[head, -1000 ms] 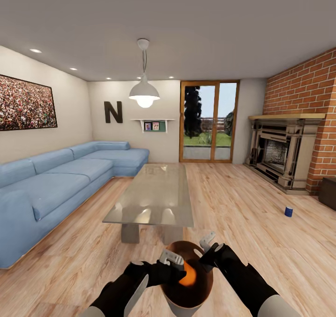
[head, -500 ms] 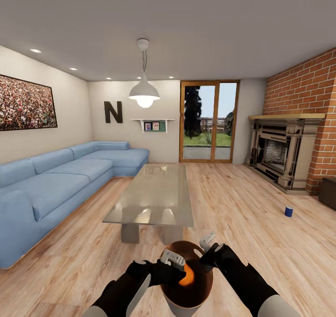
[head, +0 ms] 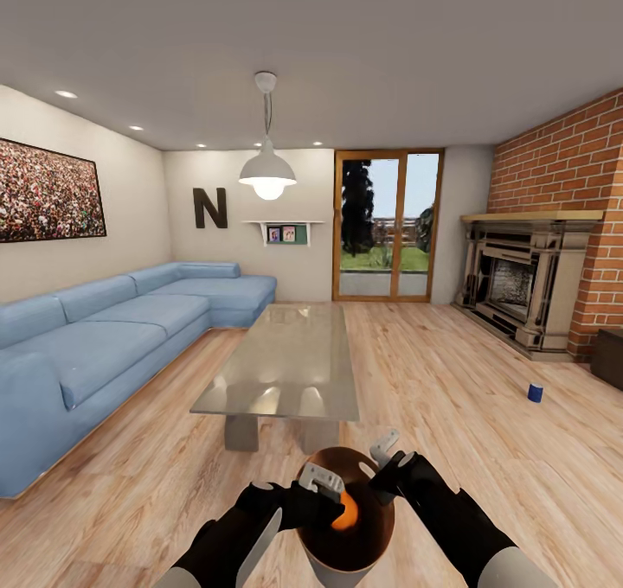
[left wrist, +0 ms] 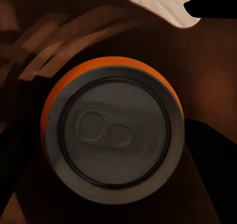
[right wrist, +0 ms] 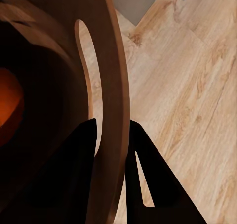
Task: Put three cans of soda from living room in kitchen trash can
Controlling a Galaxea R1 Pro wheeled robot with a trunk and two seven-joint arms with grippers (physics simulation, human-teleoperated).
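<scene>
Head view, right gripper (head: 385,450): closed on the far rim of the brown trash can (head: 363,546), which it holds low in front of the trunk.
Head view, left gripper (head: 322,482): poised over the mouth of the bin; whether its fingers are spread or closed, I cannot tell.
Head view, orange can (head: 345,513): inside the trash can, just below the left gripper.
Head view, blue can (head: 536,392): upright on the wooden floor (head: 450,380), near the fireplace (head: 519,290) and well apart from the glass coffee table (head: 294,363).
Left wrist view, orange can (left wrist: 116,135): seen end-on, pale top and pull tab upward, with the dark inner wall of the trash can (left wrist: 207,85) around it; a dark finger touches it on each side.
Right wrist view, right gripper (right wrist: 111,130): one dark finger on each side of the thin wall of the trash can (right wrist: 111,61), pinching it.
Right wrist view, orange can (right wrist: 7,105): an orange glow within the bin.
Handling, judged: a soda can is light, stiff-walled and smooth, so it may slip or dent; take the blue one across its round side at mid-height, from above or from the side, with a moderate squeeze.
</scene>
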